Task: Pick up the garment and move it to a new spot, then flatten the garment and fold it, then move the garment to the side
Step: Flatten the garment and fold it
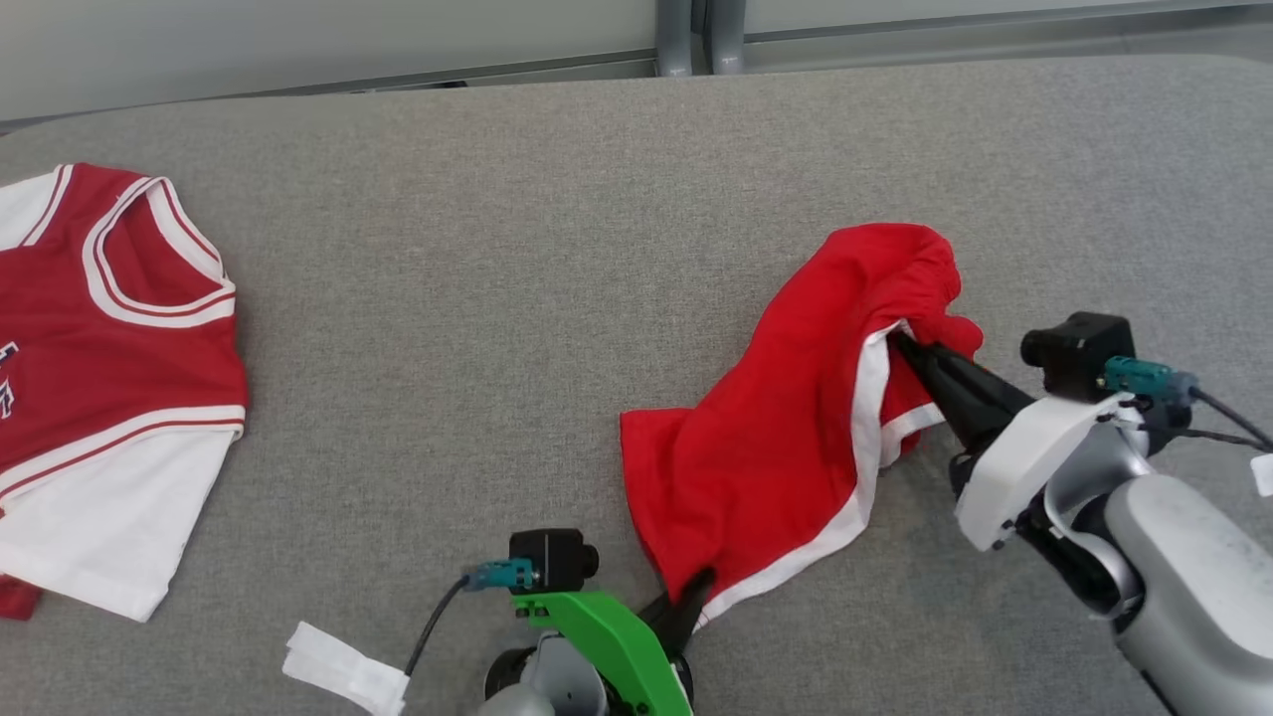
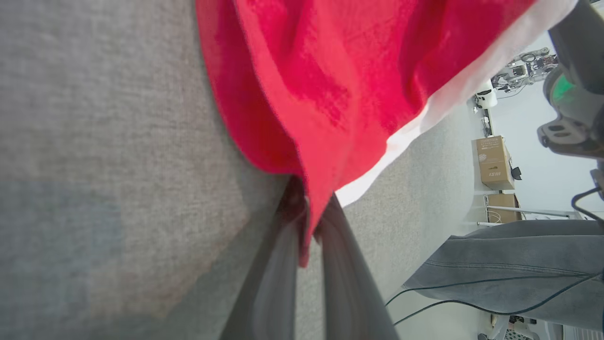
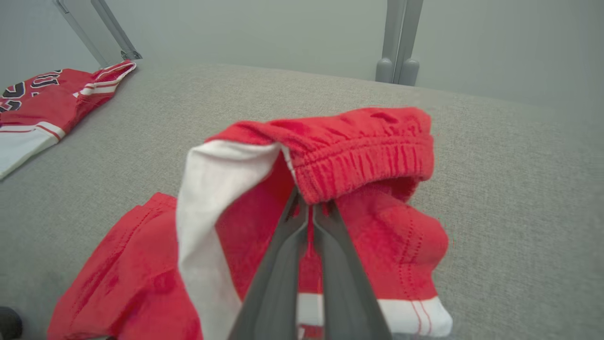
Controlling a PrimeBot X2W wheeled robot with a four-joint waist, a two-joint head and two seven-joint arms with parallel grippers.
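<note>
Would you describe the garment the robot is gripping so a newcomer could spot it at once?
On the grey fabric table, look right of centre, between the left gripper and right gripper. Both pinch crumpled red shorts with white trim and an elastic waistband; the red jersey at far left lies flat, lettered.

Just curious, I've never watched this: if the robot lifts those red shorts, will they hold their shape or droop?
Probably droop: the shorts sag in folds between the left gripper and right gripper. The cloth looks thin, so likely light. The gathered waistband may bunch rather than lie flat.
</note>
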